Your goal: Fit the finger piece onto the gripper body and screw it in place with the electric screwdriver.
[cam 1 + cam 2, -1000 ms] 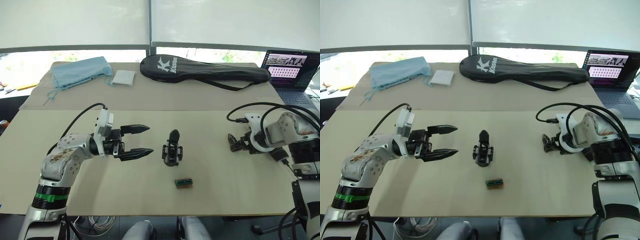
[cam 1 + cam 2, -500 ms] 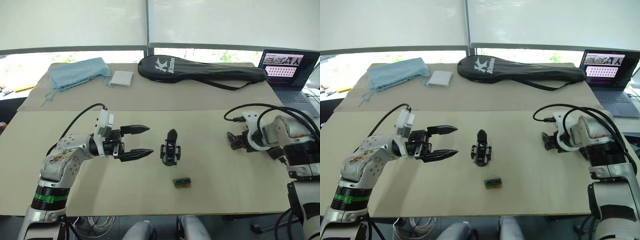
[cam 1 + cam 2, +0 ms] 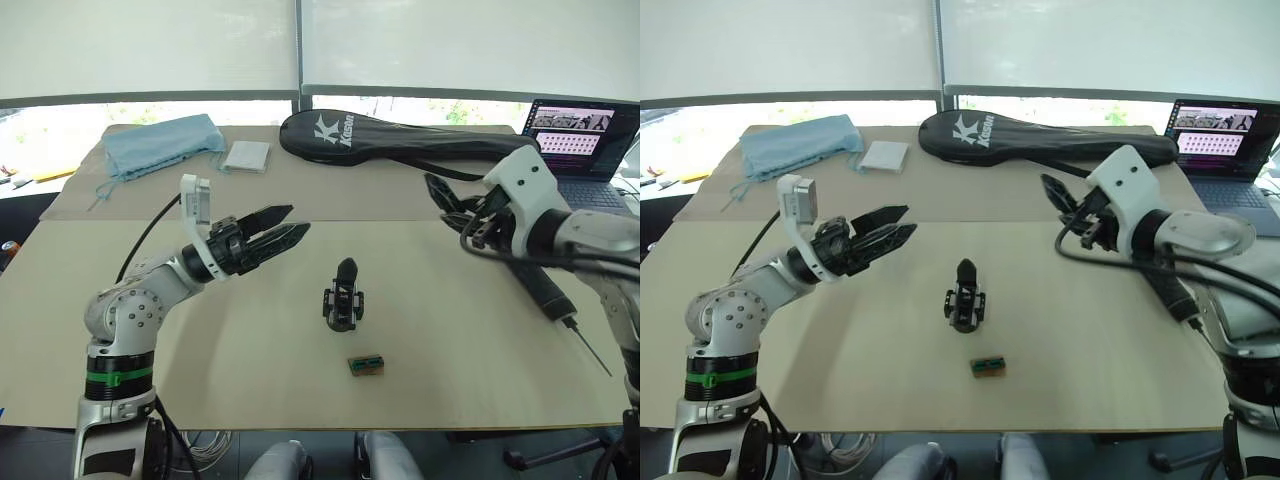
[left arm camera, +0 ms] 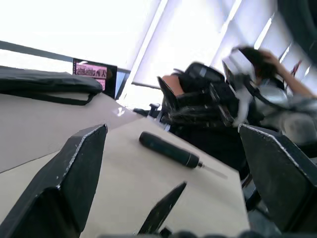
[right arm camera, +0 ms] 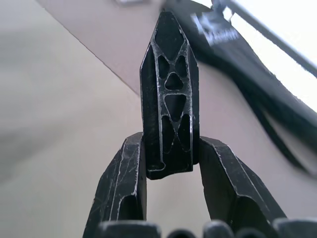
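Note:
The gripper body (image 3: pixel 343 297) stands upright at the table's middle, its pointed finger up. My right gripper (image 3: pixel 448 203) hovers above the table to its back right, shut on the finger piece (image 5: pixel 168 99), a flat black tapered part with triangular cut-outs whose tip sticks out past the fingers (image 5: pixel 223 173). The electric screwdriver (image 3: pixel 548 293) lies on the table at the right under my right arm, bit toward the front edge; it is also in the left wrist view (image 4: pixel 168 150). My left gripper (image 3: pixel 297 220) is raised to the left of the gripper body, open and holding nothing.
A small green-and-brown box (image 3: pixel 366 365) lies in front of the gripper body. At the back lie a black racket bag (image 3: pixel 400 140), a blue cloth (image 3: pixel 160 143) and a white pad (image 3: pixel 247 155). A laptop (image 3: pixel 575 135) stands at the back right. A person (image 4: pixel 257 74) sits beyond the table's right side.
My right arm has lifted off the table and swung back and left with the finger piece, uncovering the screwdriver. My left gripper has risen and turned, now pointing up and right.

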Robot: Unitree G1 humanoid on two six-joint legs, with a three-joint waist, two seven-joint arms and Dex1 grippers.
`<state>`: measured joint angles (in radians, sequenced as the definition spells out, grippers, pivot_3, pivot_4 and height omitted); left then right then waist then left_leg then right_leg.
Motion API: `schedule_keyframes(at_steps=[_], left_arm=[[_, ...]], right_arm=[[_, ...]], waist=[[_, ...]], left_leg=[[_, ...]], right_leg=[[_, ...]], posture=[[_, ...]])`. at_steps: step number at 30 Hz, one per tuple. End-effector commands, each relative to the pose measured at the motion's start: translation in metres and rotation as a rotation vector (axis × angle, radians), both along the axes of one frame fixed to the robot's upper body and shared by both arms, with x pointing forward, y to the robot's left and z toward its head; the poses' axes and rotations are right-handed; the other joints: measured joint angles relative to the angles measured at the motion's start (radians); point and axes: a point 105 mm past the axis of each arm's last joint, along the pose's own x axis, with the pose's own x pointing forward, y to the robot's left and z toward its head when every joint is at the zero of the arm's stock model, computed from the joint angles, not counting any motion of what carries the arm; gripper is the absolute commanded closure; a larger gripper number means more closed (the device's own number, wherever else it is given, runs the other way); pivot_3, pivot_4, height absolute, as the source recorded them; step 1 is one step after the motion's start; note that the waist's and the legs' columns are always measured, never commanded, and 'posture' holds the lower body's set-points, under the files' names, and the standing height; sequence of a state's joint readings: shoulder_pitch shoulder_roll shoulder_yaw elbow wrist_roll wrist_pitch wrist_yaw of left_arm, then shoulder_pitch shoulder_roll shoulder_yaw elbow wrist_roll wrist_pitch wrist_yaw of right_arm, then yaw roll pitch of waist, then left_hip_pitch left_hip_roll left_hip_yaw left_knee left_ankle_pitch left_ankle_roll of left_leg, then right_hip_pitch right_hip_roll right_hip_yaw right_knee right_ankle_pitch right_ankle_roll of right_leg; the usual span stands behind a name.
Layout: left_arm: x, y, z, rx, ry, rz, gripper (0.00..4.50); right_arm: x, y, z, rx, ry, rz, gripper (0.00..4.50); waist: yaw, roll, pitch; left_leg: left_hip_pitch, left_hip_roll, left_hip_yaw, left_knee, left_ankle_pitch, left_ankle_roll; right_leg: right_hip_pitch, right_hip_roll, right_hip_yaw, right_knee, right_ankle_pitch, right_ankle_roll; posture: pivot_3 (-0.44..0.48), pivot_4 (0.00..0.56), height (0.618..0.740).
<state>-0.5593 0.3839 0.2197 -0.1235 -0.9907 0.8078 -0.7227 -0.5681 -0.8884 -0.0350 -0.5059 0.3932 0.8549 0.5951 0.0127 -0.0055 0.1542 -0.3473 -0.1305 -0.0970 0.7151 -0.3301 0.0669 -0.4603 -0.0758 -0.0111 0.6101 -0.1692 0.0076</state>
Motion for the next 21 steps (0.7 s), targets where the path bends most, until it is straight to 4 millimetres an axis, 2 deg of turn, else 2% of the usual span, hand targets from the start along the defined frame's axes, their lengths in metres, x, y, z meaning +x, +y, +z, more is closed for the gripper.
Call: schedule_keyframes(at_steps=[1, 6, 13, 21], left_arm=[[0.008, -0.022, 0.019, -0.085, 0.011, -0.003, 0.0], [0.008, -0.055, 0.023, -0.115, -0.007, -0.055, 0.0], [0.001, -0.062, 0.027, -0.175, -0.006, -0.08, 0.0], [0.002, -0.066, 0.032, -0.232, -0.012, -0.054, 0.0]], right_arm=[[-0.026, 0.045, 0.026, -0.021, -0.211, 0.176, 3.35], [-0.026, 0.057, 0.025, -0.051, -0.248, 0.206, 3.35], [-0.024, 0.061, 0.023, -0.062, -0.259, 0.193, 3.35], [-0.019, 0.058, 0.021, -0.082, -0.277, 0.152, 3.35]], waist=[[0.001, 0.0, 0.0], [0.001, -0.001, 0.0], [-0.001, -0.001, 0.0], [0.0, -0.001, 0.0]], left_leg=[[0.0, 0.0, 0.0, 0.001, 0.0, 0.0], [0.0, -0.001, 0.0, 0.001, 0.0, 0.0], [0.0, -0.001, 0.0, 0.001, 0.001, -0.002], [0.0, -0.001, 0.0, 0.001, 0.002, -0.003]], right_leg=[[0.0, 0.0, 0.0, 0.0, 0.0, 0.0], [0.0, -0.001, 0.0, 0.0, 0.0, 0.0], [0.0, 0.0, 0.0, 0.001, 0.0, 0.0], [0.0, 0.0, 0.001, 0.001, 0.0, 0.0]], posture=[[0.0, 0.15, 0.74], [0.0, 0.15, 0.74], [0.0, 0.15, 0.74], [0.0, 0.15, 0.74]])
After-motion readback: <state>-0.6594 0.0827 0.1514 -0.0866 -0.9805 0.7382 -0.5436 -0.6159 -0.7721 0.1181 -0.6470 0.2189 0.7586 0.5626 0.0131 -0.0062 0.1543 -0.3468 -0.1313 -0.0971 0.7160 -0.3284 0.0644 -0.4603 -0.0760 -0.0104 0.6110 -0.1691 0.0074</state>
